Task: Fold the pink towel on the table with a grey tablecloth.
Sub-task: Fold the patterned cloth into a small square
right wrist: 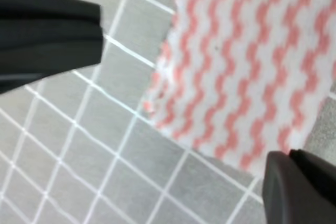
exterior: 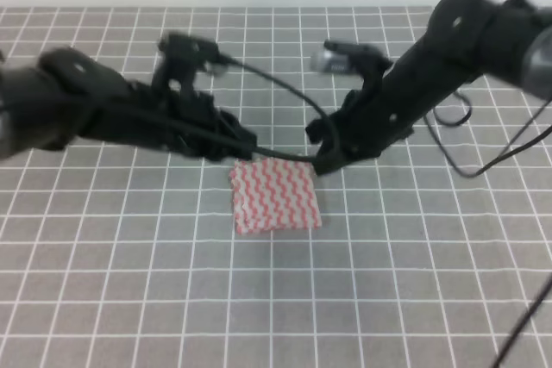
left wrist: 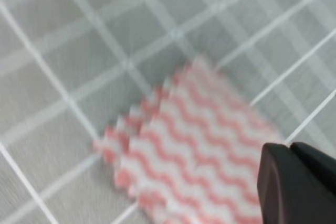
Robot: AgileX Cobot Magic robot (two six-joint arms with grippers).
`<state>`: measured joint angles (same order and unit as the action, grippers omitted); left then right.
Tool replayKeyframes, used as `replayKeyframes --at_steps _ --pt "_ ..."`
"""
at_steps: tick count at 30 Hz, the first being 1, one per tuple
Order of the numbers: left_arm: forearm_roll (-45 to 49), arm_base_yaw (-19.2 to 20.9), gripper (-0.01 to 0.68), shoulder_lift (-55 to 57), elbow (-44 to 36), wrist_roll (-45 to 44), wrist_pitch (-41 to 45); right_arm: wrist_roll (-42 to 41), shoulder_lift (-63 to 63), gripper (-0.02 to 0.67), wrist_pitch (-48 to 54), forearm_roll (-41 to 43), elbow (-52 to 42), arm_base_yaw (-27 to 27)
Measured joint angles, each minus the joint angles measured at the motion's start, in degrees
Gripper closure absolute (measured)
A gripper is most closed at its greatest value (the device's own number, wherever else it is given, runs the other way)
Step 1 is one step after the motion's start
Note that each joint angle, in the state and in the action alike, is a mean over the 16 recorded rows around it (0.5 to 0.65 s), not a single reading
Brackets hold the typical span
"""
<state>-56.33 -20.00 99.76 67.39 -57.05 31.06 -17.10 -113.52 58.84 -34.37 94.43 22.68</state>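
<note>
We found the pink towel [exterior: 276, 196] lying apparently folded on the worktop [exterior: 129, 299], both grippers at its far corners, their closure indeterminable.

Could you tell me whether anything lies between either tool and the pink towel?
Nothing visible does. The pink towel lies flat on the grey tablecloth, with the left tool and right tool at its far corners. Only bare cloth surrounds it.

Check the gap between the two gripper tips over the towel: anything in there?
In the exterior high view, only the far edge of the pink towel and grey tablecloth lie between the left gripper and right gripper.
</note>
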Motion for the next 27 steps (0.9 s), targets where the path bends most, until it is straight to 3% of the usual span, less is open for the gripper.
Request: replayKeyframes --at_steps 7,17,27 --pt "-1.6 0.0 0.673 -16.0 -8.0 -0.2 -6.7 1.1 13.1 0.664 -4.3 2.6 -6.2 0.0" --pt "-4.3 0.0 0.673 -46.6 -27.4 -0.4 -16.3 1.8 35.8 0.664 -14.7 1.6 -21.1 0.0" --pt "-4.9 0.0 0.673 -74.9 -44.3 -0.3 -18.8 1.4 56.9 0.664 -20.4 0.0 -38.7 0.0"
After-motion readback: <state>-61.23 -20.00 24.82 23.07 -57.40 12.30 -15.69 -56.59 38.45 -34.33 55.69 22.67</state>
